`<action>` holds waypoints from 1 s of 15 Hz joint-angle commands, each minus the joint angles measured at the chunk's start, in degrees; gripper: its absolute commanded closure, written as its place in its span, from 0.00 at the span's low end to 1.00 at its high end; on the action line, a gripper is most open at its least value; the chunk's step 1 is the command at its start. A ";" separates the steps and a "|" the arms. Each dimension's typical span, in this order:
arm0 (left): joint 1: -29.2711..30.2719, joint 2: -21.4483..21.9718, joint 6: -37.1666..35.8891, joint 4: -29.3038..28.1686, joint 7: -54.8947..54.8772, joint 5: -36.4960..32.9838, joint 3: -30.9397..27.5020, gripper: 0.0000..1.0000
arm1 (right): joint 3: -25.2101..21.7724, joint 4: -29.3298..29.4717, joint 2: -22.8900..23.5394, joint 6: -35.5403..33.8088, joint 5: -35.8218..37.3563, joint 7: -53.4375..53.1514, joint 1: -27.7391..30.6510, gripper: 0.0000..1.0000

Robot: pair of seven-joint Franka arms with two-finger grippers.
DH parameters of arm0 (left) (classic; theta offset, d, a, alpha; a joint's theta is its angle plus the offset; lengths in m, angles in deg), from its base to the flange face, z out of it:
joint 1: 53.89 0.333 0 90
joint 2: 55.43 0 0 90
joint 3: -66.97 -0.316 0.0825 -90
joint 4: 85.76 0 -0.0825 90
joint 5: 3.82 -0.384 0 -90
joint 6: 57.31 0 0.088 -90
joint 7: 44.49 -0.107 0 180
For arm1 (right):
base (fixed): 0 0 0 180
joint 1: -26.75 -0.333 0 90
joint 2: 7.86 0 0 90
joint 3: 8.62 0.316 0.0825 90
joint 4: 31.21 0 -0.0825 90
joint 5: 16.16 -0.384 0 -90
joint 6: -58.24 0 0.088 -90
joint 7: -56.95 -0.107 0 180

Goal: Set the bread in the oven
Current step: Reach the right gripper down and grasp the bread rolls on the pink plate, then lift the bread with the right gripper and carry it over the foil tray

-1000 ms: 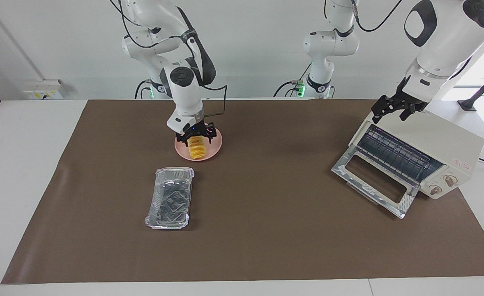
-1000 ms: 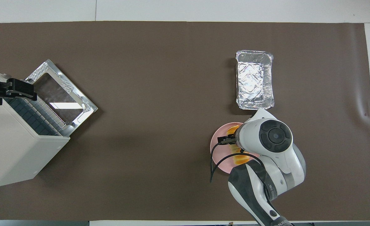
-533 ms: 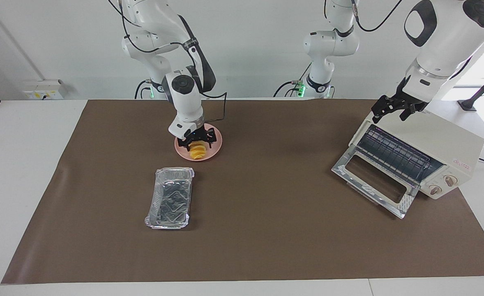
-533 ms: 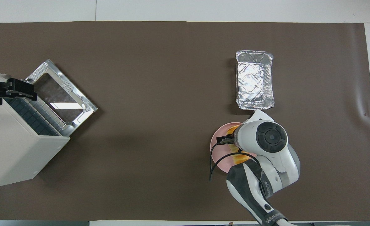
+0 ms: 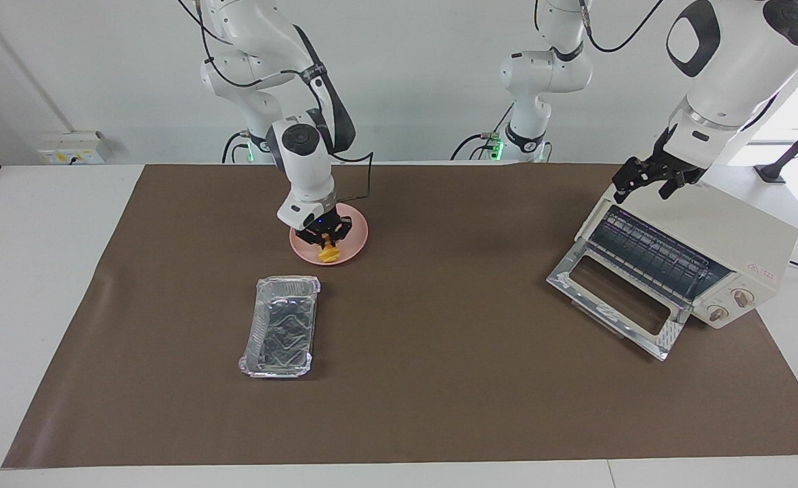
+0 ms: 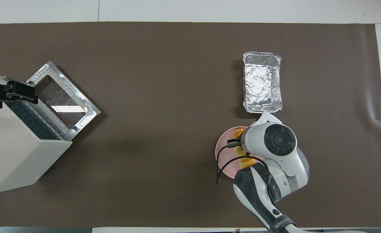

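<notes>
The bread (image 5: 329,255) lies on a round pink plate (image 5: 356,242) near the robots, toward the right arm's end of the table. My right gripper (image 5: 326,238) is down on the plate, shut on the bread, whose yellow end sticks out below the fingers. In the overhead view the right wrist covers most of the bread (image 6: 240,132). The cream-white oven (image 5: 731,230) stands at the left arm's end with its glass door (image 5: 616,298) folded down and the rack showing. Above the oven's top hangs my left gripper (image 5: 649,181), open and waiting.
A crinkled silver foil tray (image 5: 280,325) lies on the brown mat, farther from the robots than the pink plate (image 6: 224,152). My left arm's base stands at the table's robot end, between the two grippers.
My right gripper has sunk onto the bread and its fingers have drawn in around it; less of the bread shows now. The left arm has not moved.
</notes>
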 commanded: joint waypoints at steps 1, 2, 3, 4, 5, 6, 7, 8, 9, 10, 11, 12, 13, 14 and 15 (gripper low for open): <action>0.06 0.93 0.05 -0.79 -0.26 0.33 -0.07 0.00 | -0.10 6.27 0.76 -7.59 -0.68 1.62 0.64 1.00; 0.06 0.93 0.05 -0.79 -0.26 0.42 -0.07 0.00 | -0.18 10.83 1.11 -13.20 -0.77 1.62 1.25 1.00; 0.06 0.93 -0.03 -0.79 -0.26 0.33 -0.07 0.00 | -0.19 15.40 1.73 -17.79 -0.86 1.62 2.13 1.00; 0.06 0.93 0.05 -0.79 -0.26 0.33 -0.16 0.00 | -0.27 20.23 2.69 -21.22 -1.03 1.62 3.18 1.00; 0.06 0.93 0.05 -0.79 -0.26 0.42 -0.07 0.00 | -0.19 25.15 4.44 -24.65 -1.12 1.62 4.24 1.00; 0.06 0.93 0.05 -0.79 -0.26 0.33 -0.07 0.00 | -0.27 29.29 5.76 -26.95 -1.82 1.79 5.29 1.00; 0.06 0.93 -0.03 -0.79 -0.26 0.33 -0.16 0.00 | -0.27 32.46 7.08 -27.76 -2.52 3.10 6.69 1.00; 0.06 0.93 -0.04 -0.79 -0.26 0.33 -0.16 0.00 | -0.27 34.32 8.05 -27.50 -2.70 5.37 7.84 1.00; 0.06 0.93 -0.04 -0.79 -0.26 0.33 -0.16 0.00 | -0.27 35.47 8.67 -26.98 -2.88 7.05 9.16 1.00; 0.06 0.93 0.05 -0.79 -0.26 0.33 -0.07 0.00 | -0.27 36.88 9.55 -26.89 -3.49 7.68 10.21 1.00; 0.06 0.93 -0.03 -0.79 -0.26 0.42 -0.07 0.00 | -0.36 38.72 10.86 -26.97 -3.49 7.94 10.66 1.00; 0.06 0.93 -0.04 -0.79 -0.26 0.42 -0.07 0.00 | -0.36 41.26 12.70 -27.76 -3.49 8.12 11.19 1.00; 0.06 0.84 -0.04 -0.79 -0.26 0.33 -0.07 0.00 | -0.45 43.29 14.72 -27.76 -3.15 8.30 11.45 1.00; 0.06 0.93 0.05 -0.79 -0.26 0.33 -0.16 0.00 | -0.45 45.74 17.44 -27.85 -2.97 8.64 11.63 1.00; 0.06 0.93 -0.03 -0.79 -0.26 0.33 -0.07 0.00 | -0.62 48.81 20.51 -28.37 -2.71 9.17 12.33 1.00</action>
